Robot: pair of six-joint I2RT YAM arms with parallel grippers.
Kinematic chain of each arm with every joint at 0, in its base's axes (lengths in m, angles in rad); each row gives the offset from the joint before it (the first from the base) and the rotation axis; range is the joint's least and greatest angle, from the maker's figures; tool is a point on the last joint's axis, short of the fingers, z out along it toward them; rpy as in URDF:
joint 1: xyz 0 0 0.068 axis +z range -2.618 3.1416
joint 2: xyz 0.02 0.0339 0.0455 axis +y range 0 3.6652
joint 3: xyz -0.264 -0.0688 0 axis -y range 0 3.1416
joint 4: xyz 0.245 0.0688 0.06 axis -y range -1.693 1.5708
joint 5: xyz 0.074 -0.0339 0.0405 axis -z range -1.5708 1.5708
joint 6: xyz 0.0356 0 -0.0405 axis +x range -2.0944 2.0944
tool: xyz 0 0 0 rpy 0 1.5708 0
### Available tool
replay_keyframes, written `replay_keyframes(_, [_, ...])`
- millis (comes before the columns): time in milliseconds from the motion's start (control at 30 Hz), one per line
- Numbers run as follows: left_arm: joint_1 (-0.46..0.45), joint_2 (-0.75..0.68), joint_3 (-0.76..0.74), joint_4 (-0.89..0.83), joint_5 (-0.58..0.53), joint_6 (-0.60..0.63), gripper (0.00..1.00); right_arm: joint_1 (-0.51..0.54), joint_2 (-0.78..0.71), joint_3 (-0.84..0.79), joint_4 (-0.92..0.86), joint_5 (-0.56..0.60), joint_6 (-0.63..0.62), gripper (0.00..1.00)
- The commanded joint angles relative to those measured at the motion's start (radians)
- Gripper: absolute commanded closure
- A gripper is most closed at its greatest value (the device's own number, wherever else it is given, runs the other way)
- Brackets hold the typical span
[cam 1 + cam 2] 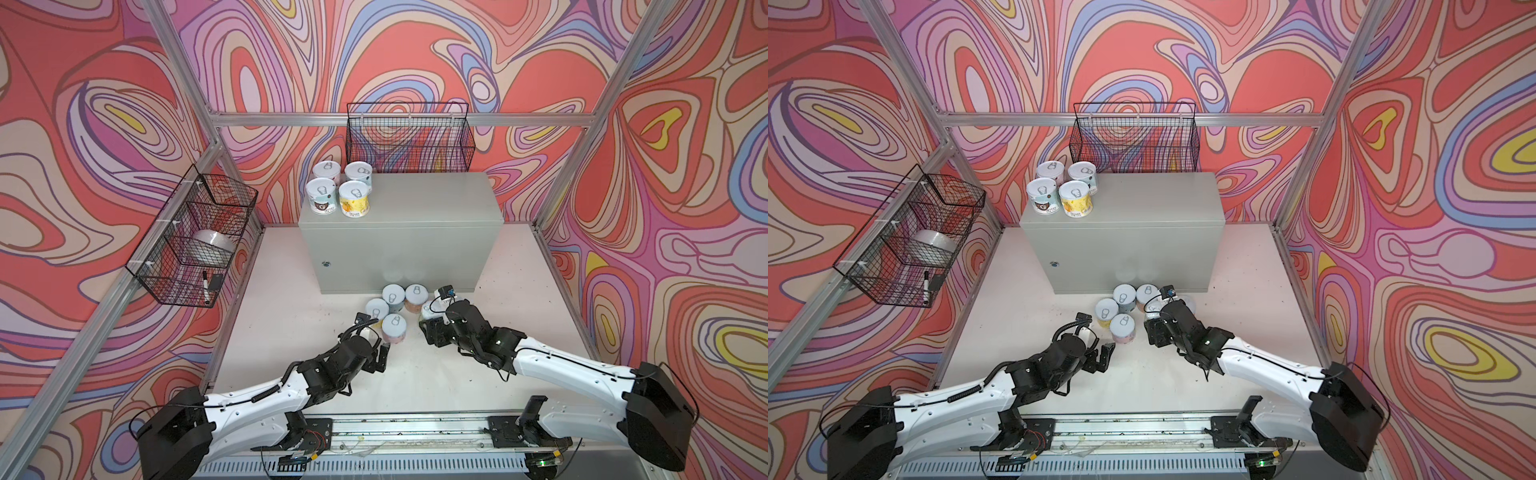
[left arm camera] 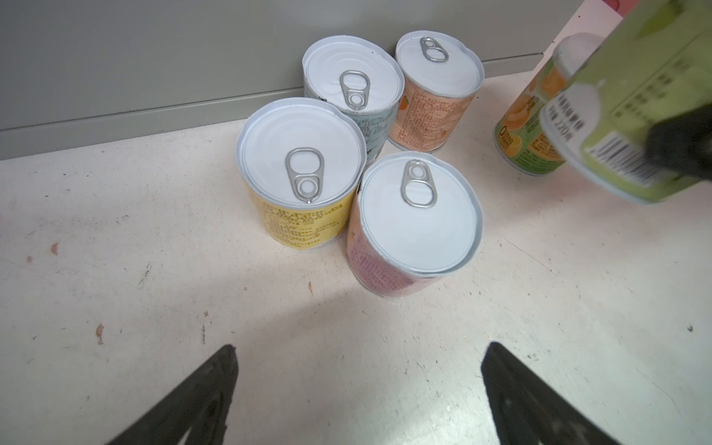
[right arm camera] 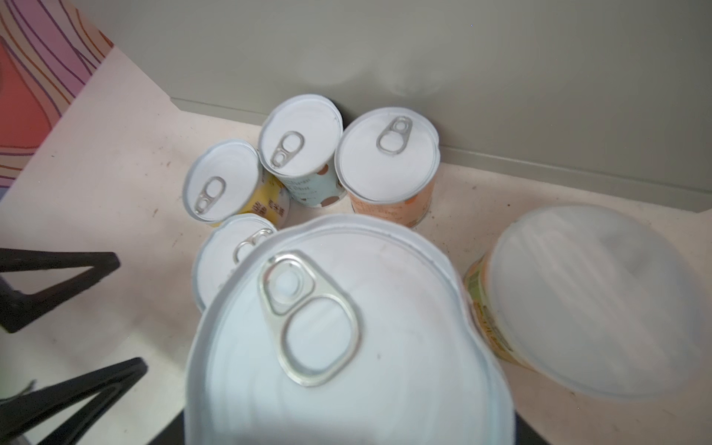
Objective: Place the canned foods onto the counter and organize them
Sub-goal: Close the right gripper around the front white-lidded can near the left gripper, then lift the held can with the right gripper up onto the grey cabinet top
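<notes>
While the left gripper [image 2: 358, 348] hangs spread wide before four cans [image 2: 418, 215] on the table [image 2: 115, 269], the right gripper [image 1: 430, 318] pinches a tilted green can [image 2: 624, 127]; four more cans [image 1: 354, 195] stand on the counter [image 1: 415, 208], left end.

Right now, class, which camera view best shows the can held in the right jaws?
Left wrist view: the held can shows its green label, barcode and tilt. Right wrist shows only its pull-tab lid; both top views mostly hide it behind the arm.
</notes>
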Motion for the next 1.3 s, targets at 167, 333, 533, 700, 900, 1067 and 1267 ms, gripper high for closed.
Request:
replay_keyframes(167, [0.009, -0.021, 0.014, -0.011, -0.004, 0.007, 0.01, 0.046, -0.084, 0.323, -0.241, 0.021, -0.087, 1.00])
replay_keyframes(333, [0.009, -0.038, 0.016, -0.017, 0.000, 0.013, 0.01, 0.048, -0.030, 0.561, -0.338, 0.022, -0.139, 1.00])
replay_keyframes(533, [0.009, -0.052, 0.006, -0.013, -0.002, 0.011, 0.01, 0.048, 0.152, 0.869, -0.474, 0.048, -0.230, 1.00])
replay_keyframes(700, [0.009, -0.068, -0.003, -0.015, -0.005, 0.007, 0.01, 0.047, 0.263, 1.017, -0.466, 0.083, -0.297, 1.00])
replay_keyframes(900, [0.009, -0.077, -0.008, -0.013, -0.011, 0.018, 0.01, 0.022, 0.385, 1.192, -0.442, 0.054, -0.341, 1.00])
replay_keyframes(1067, [0.010, -0.069, -0.017, -0.001, -0.004, 0.012, 0.01, -0.020, 0.499, 1.337, -0.463, 0.031, -0.359, 1.00])
replay_keyframes(1267, [0.010, -0.074, -0.028, 0.007, -0.009, 0.007, 0.01, -0.059, 0.617, 1.499, -0.473, -0.009, -0.363, 1.00])
